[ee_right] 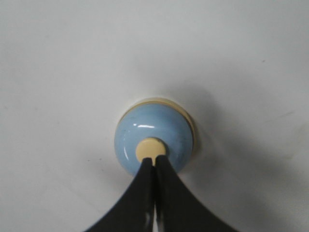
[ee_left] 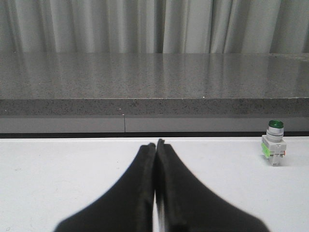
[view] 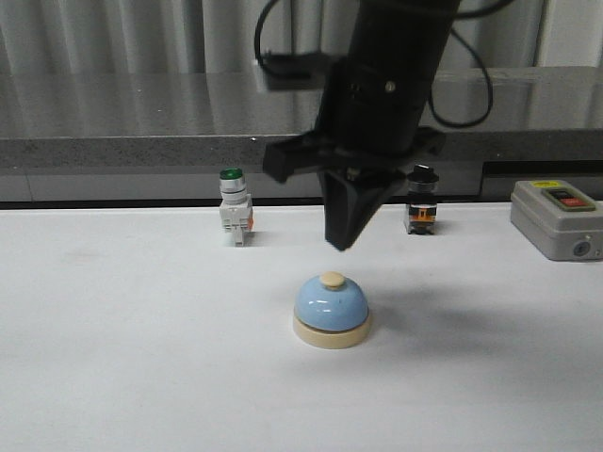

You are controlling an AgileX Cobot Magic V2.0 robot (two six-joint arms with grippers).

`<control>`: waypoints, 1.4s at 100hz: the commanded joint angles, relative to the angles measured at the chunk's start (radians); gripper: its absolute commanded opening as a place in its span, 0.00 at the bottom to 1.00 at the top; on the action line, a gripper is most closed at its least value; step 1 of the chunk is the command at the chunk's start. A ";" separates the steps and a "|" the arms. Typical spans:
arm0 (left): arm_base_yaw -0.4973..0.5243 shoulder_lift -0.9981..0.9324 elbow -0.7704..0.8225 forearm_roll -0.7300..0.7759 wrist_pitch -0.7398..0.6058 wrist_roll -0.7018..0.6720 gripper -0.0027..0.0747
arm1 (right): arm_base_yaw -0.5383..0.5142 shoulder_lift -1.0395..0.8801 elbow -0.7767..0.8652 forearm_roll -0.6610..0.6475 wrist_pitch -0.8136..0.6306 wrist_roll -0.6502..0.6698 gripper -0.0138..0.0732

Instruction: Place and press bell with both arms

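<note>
The light-blue bell (view: 331, 309) with cream base and cream button stands on the white table, near the middle. My right gripper (view: 341, 245) points straight down, shut and empty, a short way above the bell's button. In the right wrist view the bell (ee_right: 145, 131) lies just beyond the shut fingertips (ee_right: 153, 160), which overlap the cream button. My left gripper (ee_left: 156, 143) is shut and empty, low over bare table; it does not show in the front view. The bell is out of the left wrist view.
A green-capped white push-button switch (view: 235, 209) stands behind the bell to the left; it also shows in the left wrist view (ee_left: 274, 143). A black switch (view: 420, 201) stands behind to the right. A grey box with red and black buttons (view: 559, 217) is far right. A grey ledge (view: 141, 141) runs along the back.
</note>
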 commanded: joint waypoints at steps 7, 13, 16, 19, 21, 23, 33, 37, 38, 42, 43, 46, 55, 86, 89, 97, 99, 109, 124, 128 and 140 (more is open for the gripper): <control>0.003 -0.031 0.042 -0.003 -0.081 -0.016 0.01 | -0.051 -0.124 -0.024 0.002 0.018 0.002 0.09; 0.003 -0.031 0.042 -0.003 -0.081 -0.016 0.01 | -0.080 -0.145 -0.019 0.002 0.036 0.002 0.09; 0.003 -0.031 0.042 -0.003 -0.081 -0.016 0.01 | -0.095 -0.154 -0.010 0.002 0.040 0.003 0.09; 0.003 -0.031 0.042 -0.003 -0.081 -0.016 0.01 | -0.110 -0.165 -0.001 0.002 0.040 0.010 0.09; 0.003 -0.031 0.042 -0.003 -0.081 -0.016 0.01 | -0.122 -0.173 0.009 0.002 0.037 0.013 0.09; 0.003 -0.031 0.042 -0.003 -0.081 -0.016 0.01 | -0.135 -0.182 0.018 0.002 0.036 0.017 0.09; 0.003 -0.031 0.042 -0.003 -0.081 -0.016 0.01 | -0.196 -0.228 0.073 0.002 0.031 0.039 0.09; 0.003 -0.031 0.042 -0.003 -0.081 -0.016 0.01 | -0.224 -0.249 0.100 0.002 0.029 0.040 0.09; 0.003 -0.031 0.042 -0.003 -0.081 -0.016 0.01 | -0.234 -0.253 0.105 0.002 0.027 0.041 0.09; 0.003 -0.031 0.042 -0.003 -0.081 -0.016 0.01 | -0.258 -0.275 0.134 0.003 0.022 0.041 0.09; 0.003 -0.031 0.042 -0.003 -0.081 -0.016 0.01 | -0.268 -0.279 0.139 0.003 0.022 0.041 0.09; 0.003 -0.031 0.042 -0.003 -0.081 -0.016 0.01 | -0.287 -0.298 0.163 0.003 0.018 0.043 0.09; 0.003 -0.031 0.042 -0.003 -0.081 -0.016 0.01 | -0.351 -0.352 0.221 0.003 0.006 0.048 0.09; 0.003 -0.031 0.042 -0.003 -0.081 -0.016 0.01 | -0.546 -0.570 0.421 0.007 -0.035 0.059 0.09; 0.003 -0.031 0.042 -0.003 -0.081 -0.016 0.01 | -0.557 -0.593 0.439 0.007 -0.044 0.059 0.09; 0.003 -0.031 0.042 -0.003 -0.081 -0.016 0.01 | -0.574 -0.666 0.490 0.007 -0.072 0.059 0.09; 0.003 -0.031 0.042 -0.003 -0.081 -0.016 0.01 | -0.574 -0.679 0.504 0.007 -0.081 0.059 0.09; 0.003 -0.031 0.042 -0.003 -0.081 -0.016 0.01 | -0.574 -0.775 0.566 0.011 -0.122 0.059 0.09; 0.003 -0.031 0.042 -0.003 -0.081 -0.016 0.01 | -0.574 -0.916 0.646 0.035 -0.171 0.060 0.09; 0.003 -0.031 0.042 -0.003 -0.081 -0.016 0.01 | -0.574 -0.959 0.669 0.039 -0.183 0.060 0.09; 0.003 -0.031 0.042 -0.003 -0.081 -0.016 0.01 | -0.574 -1.080 0.737 0.041 -0.226 0.060 0.09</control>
